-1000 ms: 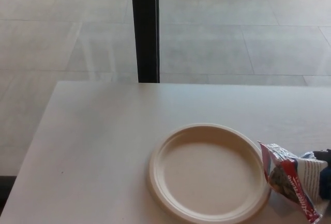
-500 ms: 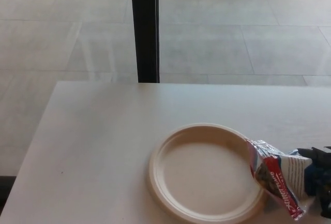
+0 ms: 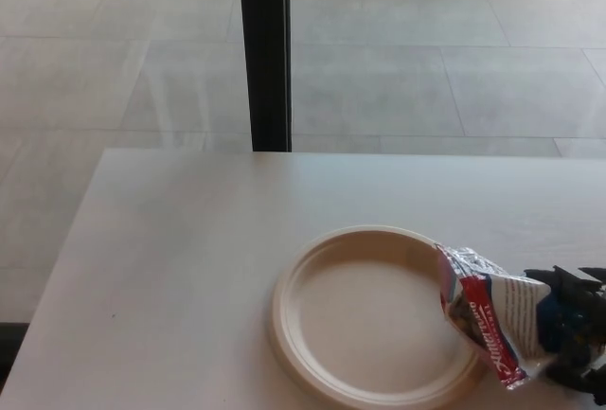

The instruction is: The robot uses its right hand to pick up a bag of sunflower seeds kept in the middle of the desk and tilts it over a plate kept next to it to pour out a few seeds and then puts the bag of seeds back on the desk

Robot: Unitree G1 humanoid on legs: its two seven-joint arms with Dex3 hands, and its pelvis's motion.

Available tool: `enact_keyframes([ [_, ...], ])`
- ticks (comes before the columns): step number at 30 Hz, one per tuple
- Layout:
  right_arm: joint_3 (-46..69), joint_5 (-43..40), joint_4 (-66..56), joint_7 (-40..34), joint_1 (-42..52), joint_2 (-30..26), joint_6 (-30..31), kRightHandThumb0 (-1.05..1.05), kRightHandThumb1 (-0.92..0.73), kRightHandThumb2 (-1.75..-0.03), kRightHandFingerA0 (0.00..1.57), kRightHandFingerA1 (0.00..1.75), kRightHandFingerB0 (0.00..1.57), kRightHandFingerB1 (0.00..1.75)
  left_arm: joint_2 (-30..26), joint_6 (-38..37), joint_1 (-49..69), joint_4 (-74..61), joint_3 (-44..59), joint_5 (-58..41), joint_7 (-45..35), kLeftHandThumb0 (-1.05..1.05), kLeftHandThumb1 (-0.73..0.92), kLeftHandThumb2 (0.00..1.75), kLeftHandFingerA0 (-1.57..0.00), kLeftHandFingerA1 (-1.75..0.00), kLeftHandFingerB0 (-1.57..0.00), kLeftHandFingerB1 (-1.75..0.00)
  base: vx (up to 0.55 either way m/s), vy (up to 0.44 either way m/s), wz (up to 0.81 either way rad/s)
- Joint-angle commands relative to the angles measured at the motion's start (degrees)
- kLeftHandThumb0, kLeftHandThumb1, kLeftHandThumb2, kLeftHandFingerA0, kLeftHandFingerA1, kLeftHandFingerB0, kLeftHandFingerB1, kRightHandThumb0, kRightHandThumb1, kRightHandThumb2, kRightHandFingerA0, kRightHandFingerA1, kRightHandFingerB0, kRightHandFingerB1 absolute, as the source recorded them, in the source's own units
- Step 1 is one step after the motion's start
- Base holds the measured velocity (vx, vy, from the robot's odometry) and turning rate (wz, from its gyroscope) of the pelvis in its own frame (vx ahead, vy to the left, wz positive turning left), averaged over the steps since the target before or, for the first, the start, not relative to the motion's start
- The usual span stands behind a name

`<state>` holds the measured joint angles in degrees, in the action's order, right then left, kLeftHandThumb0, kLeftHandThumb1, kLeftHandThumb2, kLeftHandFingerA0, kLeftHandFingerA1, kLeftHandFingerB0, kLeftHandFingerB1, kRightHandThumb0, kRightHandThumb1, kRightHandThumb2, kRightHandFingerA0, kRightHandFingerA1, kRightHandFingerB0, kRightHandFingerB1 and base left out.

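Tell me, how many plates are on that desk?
1. The plate sits on the desk toward its right side, nearest the camera. The bag, held by the right hand, overlaps its right rim. Nothing suggests another plate is hidden.

Tilted seed bag point(image 3: 488, 320) over empty plate point(image 3: 312, 282)
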<state>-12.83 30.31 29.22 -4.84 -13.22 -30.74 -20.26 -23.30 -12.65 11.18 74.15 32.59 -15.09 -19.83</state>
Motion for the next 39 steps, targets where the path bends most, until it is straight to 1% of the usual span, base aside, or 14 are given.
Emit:
enact_keyframes([
  [1, 0.9, 5.1, 5.9, -20.2, 3.9, 5.4, 1.4, -0.40, -0.57, -0.57, 1.08, 0.96, 0.30, 0.45, 0.4, -2.9, 1.1, -0.4, 0.3, -0.8, 1.3, -0.75, 0.77, 0.63, -0.49, -0.51, -0.38, -0.36, 0.00, 0.000, 0.00],
  [5, 0.7, 4.3, 6.2, -17.2, 4.2, 6.2, 4.5, -0.36, -0.58, -0.57, 1.12, 0.86, 0.25, 0.33, 0.3, -2.5, 0.6, -0.2, 0.2, -0.5, 2.1, -0.73, 0.75, 0.63, -0.50, -0.50, -0.40, -0.37, 0.00, 0.000, 0.00],
  [6, 0.6, 3.9, 7.4, -16.8, 3.9, 6.3, 4.7, -0.30, -0.61, -0.59, 1.14, 0.90, 0.26, 0.31, 0.3, -2.4, 0.4, -0.2, 0.1, -0.4, 2.2, -0.74, 0.60, 0.99, -0.44, -0.60, -0.31, -0.50, 0.00, 0.000, 0.00],
  [9, 0.4, 4.1, 8.9, -17.5, 3.4, 6.2, 4.3, -0.30, -0.61, -0.59, 1.14, 0.90, 0.26, 0.31, 0.4, -2.8, 0.4, -0.2, -0.1, -0.2, 2.0, -0.74, 0.60, 0.99, -0.44, -0.60, -0.31, -0.50, 0.00, 0.000, 0.00],
  [10, -0.6, 5.5, 11.3, -19.8, 2.7, 5.7, 3.2, -0.24, -0.70, -0.61, 1.09, 1.23, 0.39, 0.34, 0.4, -2.8, 0.5, -0.4, 0.1, -0.5, 1.8, -0.73, 0.75, 0.63, -0.49, -0.50, -0.41, -0.37, 0.00, 0.000, 0.00],
  [12, -0.6, 4.9, 11.8, -19.8, 2.8, 5.3, 1.4, -0.13, -0.77, -0.69, 0.94, 1.71, 0.69, 0.51, 0.4, -2.8, 0.6, -0.4, 0.1, -0.6, 1.7, -0.73, 0.75, 0.63, -0.51, -0.50, -0.41, -0.37, 0.00, 0.000, 0.00],
  [15, -1.4, 4.7, 10.9, -16.4, 2.2, 4.4, 3.4, -0.15, -0.63, -0.97, 0.91, 1.72, 1.03, 0.91, 0.3, -2.6, 0.5, -0.3, 0.7, -1.2, 1.5, -0.74, 0.73, 0.62, -0.52, -0.51, -0.42, -0.37, 0.00, 0.000, 0.00],
  [19, -0.1, -0.2, 13.0, -13.3, 2.3, 3.5, -2.8, -0.15, -0.66, -0.95, 0.85, 1.69, 0.75, 1.53, 0.3, -3.2, 0.6, -0.4, 0.5, -0.9, 1.4, -0.72, 0.74, 0.62, -0.52, -0.52, -0.44, -0.38, 0.00, 0.000, 0.00],
  [26, -0.2, 0.9, 14.1, -16.8, 2.0, 2.7, -4.0, -0.16, -0.66, -0.91, 1.01, 1.75, 0.71, 1.50, 0.1, -3.2, 0.6, -0.2, 0.2, -0.7, 1.6, -0.72, 0.74, 0.63, -0.50, -0.49, -0.43, -0.38, 0.00, 0.000, 0.00],
  [27, -0.1, 0.5, 13.9, -16.1, 1.9, 2.7, -3.7, -0.20, -0.71, -0.91, 0.82, 1.75, 0.71, 1.56, 0.0, -3.2, 0.6, -0.2, 0.3, -0.9, 1.5, -0.71, 0.74, 0.63, -0.50, -0.50, -0.42, -0.38, 0.00, 0.000, 0.00],
  [33, 0.6, -0.4, 11.0, -14.7, 1.3, 2.3, -3.6, -0.15, -0.57, -1.07, 0.84, 1.75, 0.74, 1.56, -0.6, -2.7, 0.5, -0.2, 0.2, -1.0, 1.8, -0.73, 0.73, 0.62, -0.50, -0.49, -0.44, -0.38, 0.00, 0.000, 0.00],
  [34, 1.1, -1.4, 10.0, -13.4, 1.4, 2.5, -2.8, -0.24, -0.53, -1.14, 1.14, 1.38, 0.96, 1.26, -0.5, -2.6, 0.5, -0.1, 0.2, -1.0, 2.2, -0.72, 0.73, 0.62, -0.51, -0.49, -0.46, -0.38, 0.00, 0.000, 0.00],
  [35, 1.5, -2.8, 9.7, -11.5, 1.3, 2.7, -2.8, -0.12, -0.53, -1.16, 0.79, 1.71, 0.76, 1.53, -0.5, -2.7, 0.5, -0.2, 0.1, -1.0, 2.3, -0.72, 0.73, 0.62, -0.51, -0.49, -0.46, -0.38, 0.00, 0.000, 0.00],
  [39, 0.8, -0.9, 5.2, -7.7, 0.5, 1.9, 3.0, -0.19, -0.55, -1.02, 0.83, 1.75, 0.75, 1.59, -0.6, -2.7, 0.4, -0.1, 0.0, -1.0, 1.8, -0.75, 0.72, 0.62, -0.50, -0.52, -0.47, -0.38, 0.00, 0.000, 0.00],
])
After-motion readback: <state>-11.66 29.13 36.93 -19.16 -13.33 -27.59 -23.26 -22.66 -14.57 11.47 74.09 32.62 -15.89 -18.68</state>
